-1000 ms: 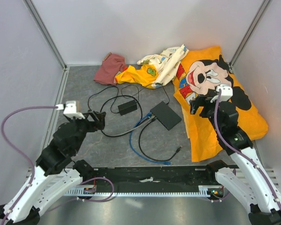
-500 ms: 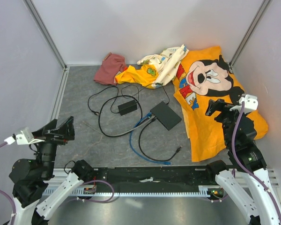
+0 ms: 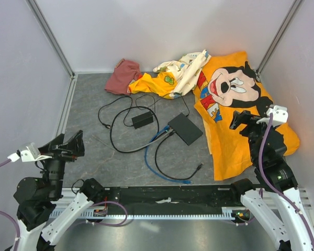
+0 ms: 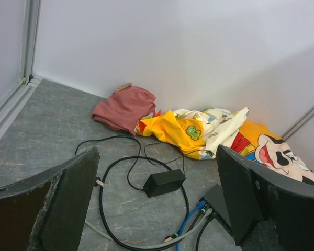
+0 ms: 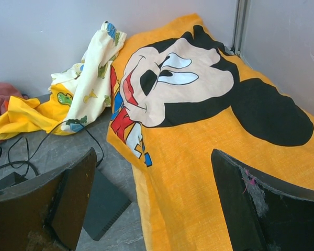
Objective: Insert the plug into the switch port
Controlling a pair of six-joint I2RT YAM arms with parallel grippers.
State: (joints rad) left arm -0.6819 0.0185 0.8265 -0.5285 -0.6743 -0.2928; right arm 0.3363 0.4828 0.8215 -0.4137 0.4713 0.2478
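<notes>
Plug [image 3: 188, 182] loose on table [image 3: 89, 99], well apart from left hand [image 3: 72, 145] and right hand [image 3: 239, 119], both released, empty

switch [image 3: 185, 128] mid-table | adapter [image 3: 142, 120] left of it | cloth [image 3: 235, 151] right | cable [image 3: 145, 161] in front

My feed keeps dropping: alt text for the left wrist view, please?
Open jaws frame a black power brick inside looped black cables on the grey tabletop; the blue cable reaches toward the switch at lower right. A maroon cloth and a yellow cloth lie by the back wall.
</notes>
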